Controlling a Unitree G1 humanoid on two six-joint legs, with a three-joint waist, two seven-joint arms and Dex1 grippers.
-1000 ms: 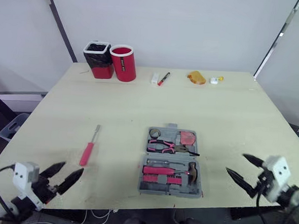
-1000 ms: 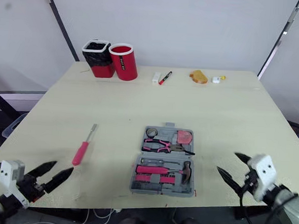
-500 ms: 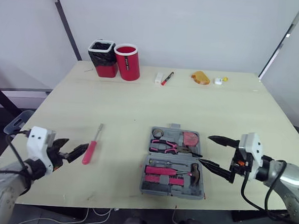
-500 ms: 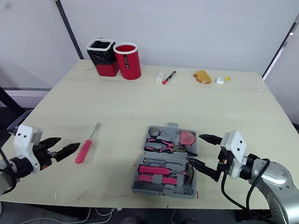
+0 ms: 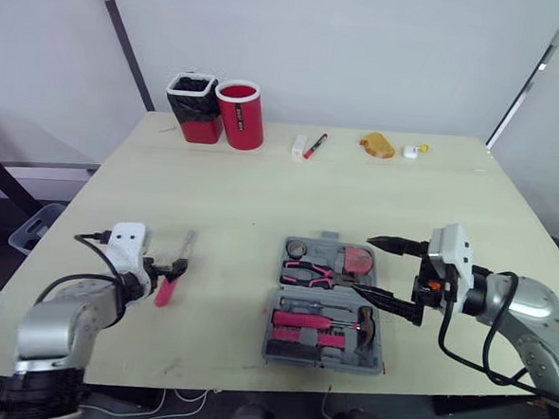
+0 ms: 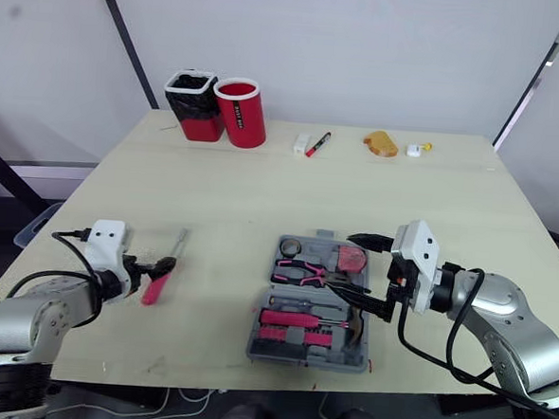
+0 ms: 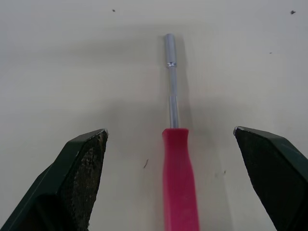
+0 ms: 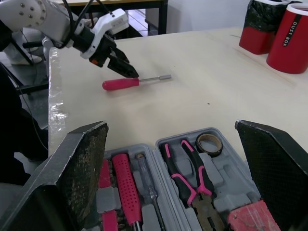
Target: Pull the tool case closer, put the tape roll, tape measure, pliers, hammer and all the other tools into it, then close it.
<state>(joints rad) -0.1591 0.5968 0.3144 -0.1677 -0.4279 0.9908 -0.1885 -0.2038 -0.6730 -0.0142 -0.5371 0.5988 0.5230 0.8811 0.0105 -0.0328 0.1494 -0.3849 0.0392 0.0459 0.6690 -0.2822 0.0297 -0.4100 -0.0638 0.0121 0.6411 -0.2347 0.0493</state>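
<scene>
The grey tool case [image 5: 318,361] lies open near the front middle of the table. In it are a tape roll [image 5: 295,248], pink-handled pliers [image 5: 313,274], a red tape measure [image 5: 355,261] and a pink-handled hammer [image 5: 315,320]. A pink-handled screwdriver [image 5: 172,274] lies on the table to the left of the case. My left gripper [image 7: 169,130] is open, its fingers [image 7: 77,178] on either side of the screwdriver's handle. My right gripper [image 5: 361,265] is open over the right side of the case, holding nothing.
At the back left stand a black-lined bin [image 5: 195,107] and a red cup [image 5: 240,115]. A marker [image 5: 308,146], a white block [image 5: 298,146], an orange object [image 5: 372,145] and a small white piece [image 5: 411,151] lie along the back edge.
My left gripper has moved right to the screwdriver and now straddles its handle. My right gripper has moved left, further over the case's right side. The tools have not moved.
</scene>
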